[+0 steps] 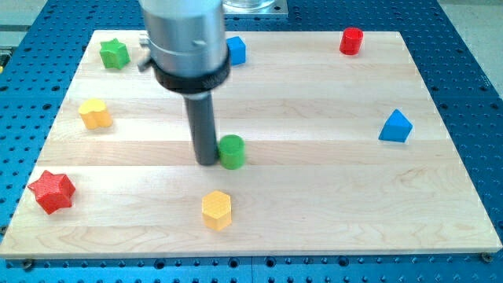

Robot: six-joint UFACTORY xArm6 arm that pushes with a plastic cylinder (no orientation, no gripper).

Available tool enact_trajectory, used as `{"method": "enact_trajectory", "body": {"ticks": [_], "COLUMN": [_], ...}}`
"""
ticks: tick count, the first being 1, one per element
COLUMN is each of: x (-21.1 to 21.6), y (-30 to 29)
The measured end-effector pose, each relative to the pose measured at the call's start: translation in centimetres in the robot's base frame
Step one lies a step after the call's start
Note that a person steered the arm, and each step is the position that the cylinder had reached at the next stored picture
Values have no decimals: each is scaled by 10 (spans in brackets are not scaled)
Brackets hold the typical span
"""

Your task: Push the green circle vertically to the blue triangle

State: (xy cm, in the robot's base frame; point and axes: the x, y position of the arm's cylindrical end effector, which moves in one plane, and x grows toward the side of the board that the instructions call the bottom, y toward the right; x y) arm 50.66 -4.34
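Camera view, the only one we get: my tip is down on the wooden tabletop, just left of centre, and it sits right against the left side of the green circle — touching or as near as makes no difference. There are no fingers on this rig, only the dark rod, so nothing is clenched or released; it can only shove.

The green circle stands a little left of the frame's middle. The blue triangle waits far off at the right, slightly higher in the frame. So the circle lies a touch lower than the triangle's row, and well apart from it sideways.

Handling, as I judge it: the green circle looks a small, stiff, light puck that should slide easily on smooth wood. Being round, it may roll off the rod if the contact is off-centre, so the push wants to go square through its middle, on the side facing away from where it should travel.

Around the rest: a green star upper left, a yellow block below it, a red star lower left, a yellow hexagon just below the circle, a blue block half hidden behind the arm at the top, a red cylinder upper right
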Motion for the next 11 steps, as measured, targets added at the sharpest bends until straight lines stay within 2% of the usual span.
{"method": "enact_trajectory", "body": {"ticks": [1, 2, 3, 4, 5, 7, 8, 9, 10, 11], "x": [29, 16, -18, -16, 3, 14, -27, -4, 48, 33], "y": [88, 12, -2, 63, 165, 227, 226, 245, 272, 281]}}
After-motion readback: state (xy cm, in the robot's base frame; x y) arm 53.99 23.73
